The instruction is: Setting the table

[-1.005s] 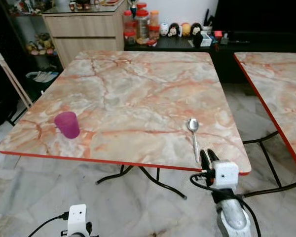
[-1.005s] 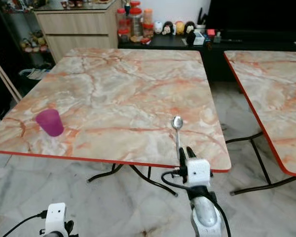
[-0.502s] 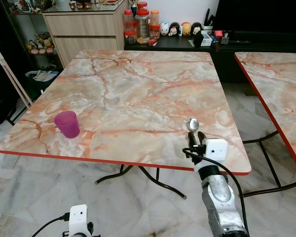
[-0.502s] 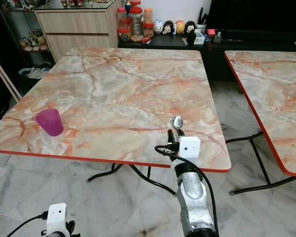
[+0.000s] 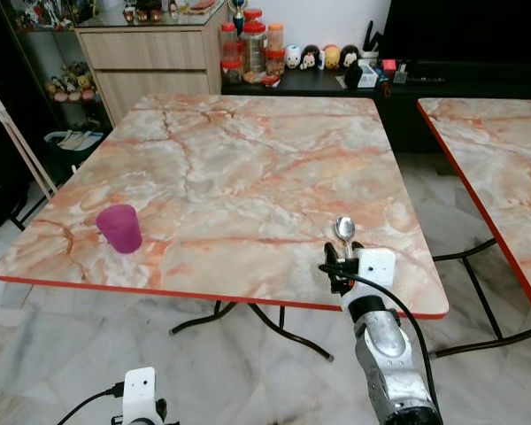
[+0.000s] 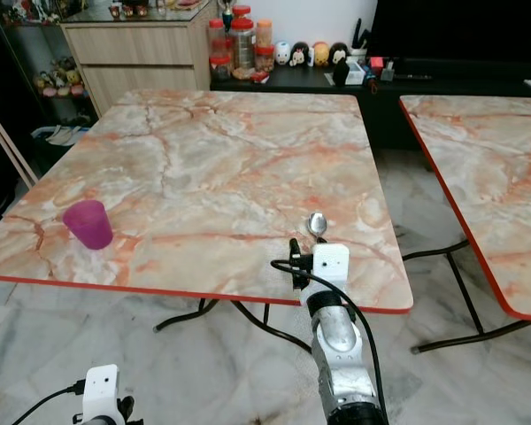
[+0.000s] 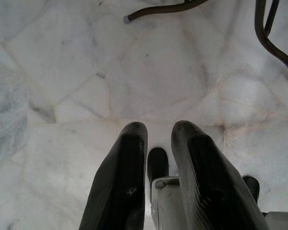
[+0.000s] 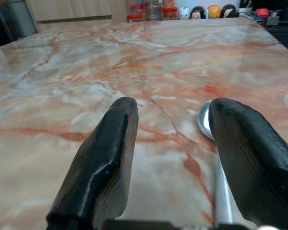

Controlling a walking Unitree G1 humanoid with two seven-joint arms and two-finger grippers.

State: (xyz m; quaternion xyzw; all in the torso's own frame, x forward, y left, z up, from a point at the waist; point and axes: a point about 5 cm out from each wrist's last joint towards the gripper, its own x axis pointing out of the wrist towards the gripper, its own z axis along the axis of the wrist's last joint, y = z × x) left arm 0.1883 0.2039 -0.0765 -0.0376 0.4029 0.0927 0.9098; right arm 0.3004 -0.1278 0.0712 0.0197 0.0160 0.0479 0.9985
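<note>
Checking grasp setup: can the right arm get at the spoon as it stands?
Probably yes. The right gripper is open, low over the table, and the spoon lies flat beside one of its fingers, off centre between them, with nothing in the way. A small sideways shift looks needed.
</note>
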